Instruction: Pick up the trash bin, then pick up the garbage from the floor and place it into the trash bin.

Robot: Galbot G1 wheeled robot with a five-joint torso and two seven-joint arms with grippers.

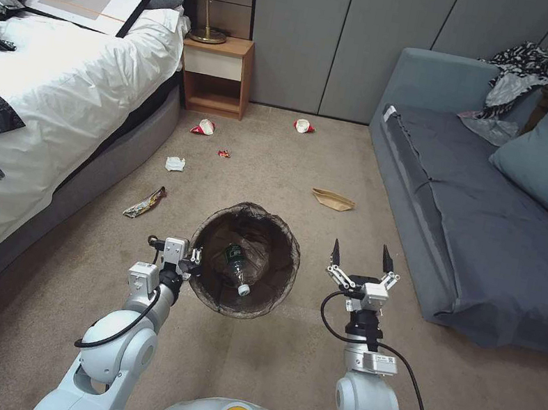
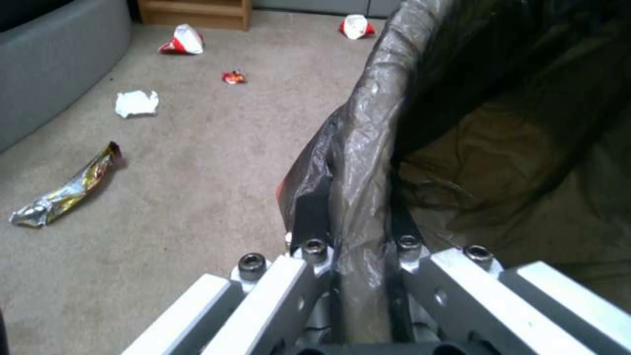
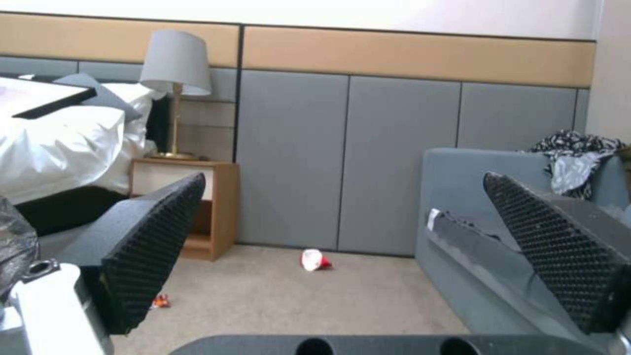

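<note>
The trash bin [image 1: 203, 284], lined with a dark bag, hangs before me above the carpet, and a clear bottle [image 1: 237, 268] lies inside it. My left gripper [image 1: 195, 264] is shut on its near-left rim; the left wrist view shows the gripper [image 2: 355, 207] pinching the bag-covered rim [image 2: 368, 148]. To the bin's right my right gripper [image 1: 359, 255] hovers open and holds nothing. Garbage lies on the floor beyond: a foil wrapper [image 1: 145, 202], a white tissue [image 1: 175, 163], a small red scrap [image 1: 224, 153], two red-and-white wrappers [image 1: 203, 127] [image 1: 304, 126] and a brown paper bag [image 1: 333, 200].
A bed [image 1: 61, 90] with black bags and a framed picture runs along the left. The nightstand [image 1: 215, 74] with a lamp stands at the back wall. A grey sofa [image 1: 483, 221] with cushions lines the right. Open carpet lies between them.
</note>
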